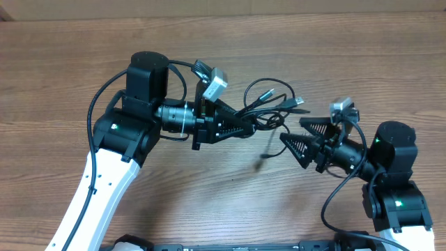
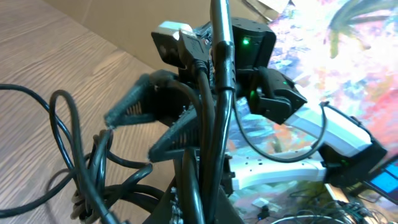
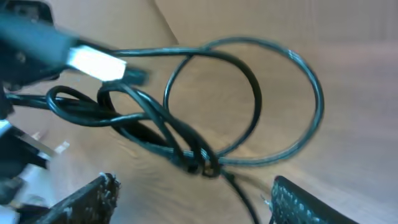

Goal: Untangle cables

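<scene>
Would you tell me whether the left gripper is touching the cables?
Touching. The overhead view shows the left gripper shut on the cables, whose strands fan out from its fingertips.

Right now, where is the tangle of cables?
In the overhead view the cables sit mid-frame, pinched by the left gripper, just short of the open right gripper.

Thin cables [image 1: 268, 104] black; one plug tip [image 3: 96, 62] silver-white, poss. just glare in blur. Worktop [image 1: 209, 42] brown w/ wood-grain streaks. Left hand [image 1: 244, 127], right hand [image 1: 291, 130] black. Arm links [image 1: 104, 185] white.
</scene>
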